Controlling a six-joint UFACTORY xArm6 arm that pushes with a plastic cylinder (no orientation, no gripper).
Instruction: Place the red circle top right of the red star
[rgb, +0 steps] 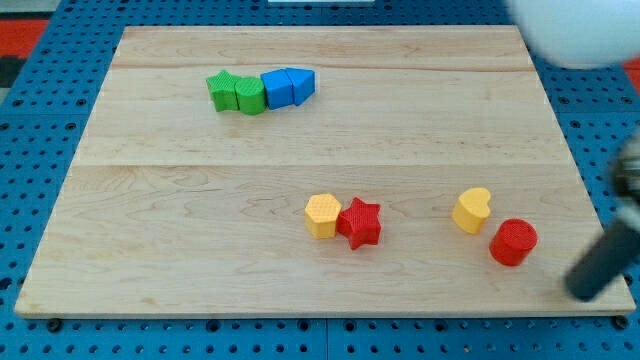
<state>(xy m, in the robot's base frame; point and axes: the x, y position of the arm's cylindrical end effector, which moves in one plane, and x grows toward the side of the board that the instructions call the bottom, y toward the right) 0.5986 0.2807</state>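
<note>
The red circle (513, 242) lies near the view's bottom right of the wooden board (200, 200). The red star (360, 222) sits to its left, at the view's bottom middle, touching a yellow hexagon (322, 215) on the star's left. The dark rod comes in from the view's right edge, blurred. My tip (584, 288) is to the right of and slightly below the red circle, a short gap away, not touching it.
A yellow heart (472, 210) lies just up-left of the red circle. A row at the view's top left holds a green star (222, 88), a green block (250, 96), a blue cube (277, 89) and a blue triangle (301, 83). A blurred white arm part (580, 30) fills the top right corner.
</note>
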